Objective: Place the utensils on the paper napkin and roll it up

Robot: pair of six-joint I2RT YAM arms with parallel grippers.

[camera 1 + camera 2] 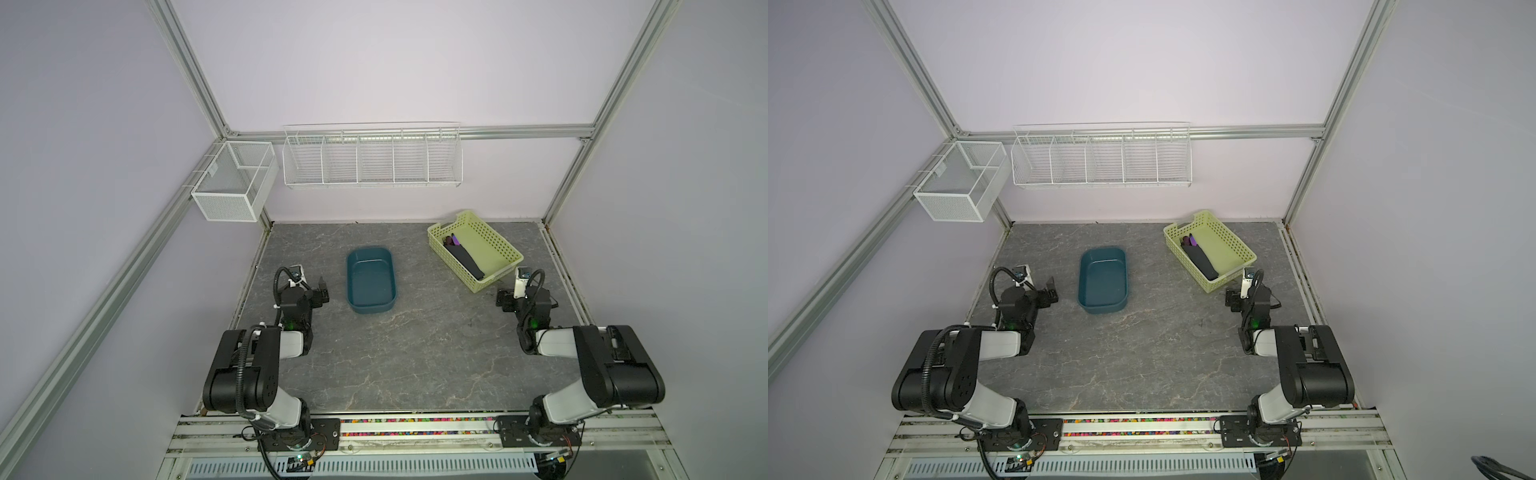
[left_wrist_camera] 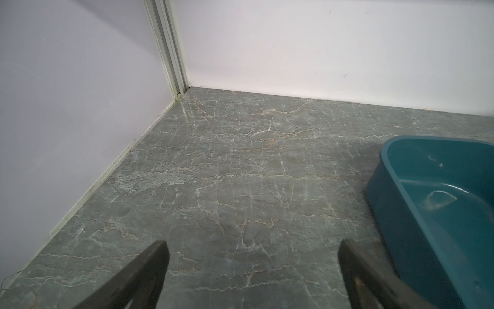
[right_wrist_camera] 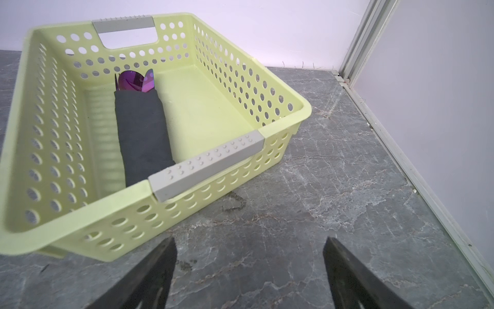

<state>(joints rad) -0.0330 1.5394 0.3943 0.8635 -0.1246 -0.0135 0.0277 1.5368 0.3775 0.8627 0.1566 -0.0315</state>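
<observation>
I see the napkin (image 3: 144, 133) rolled into a dark bundle around the utensils (image 3: 136, 81), whose purple heads stick out of its far end. The roll lies inside the basket (image 3: 53, 133), along its left wall, at the far right of the table (image 1: 415, 353). My right gripper (image 3: 250, 240) hangs just near of the basket, jaws spread, holding nothing. The tub (image 1: 370, 307) sits left of centre. My left gripper (image 2: 252, 242), just left of it, is spread wide too and empty.

Lilac walls (image 1: 374, 62) framed by aluminium rails (image 1: 519, 132), grey veined surface (image 1: 415, 353) evenly lit, 2 white wire racks (image 1: 372, 160) hung above.
</observation>
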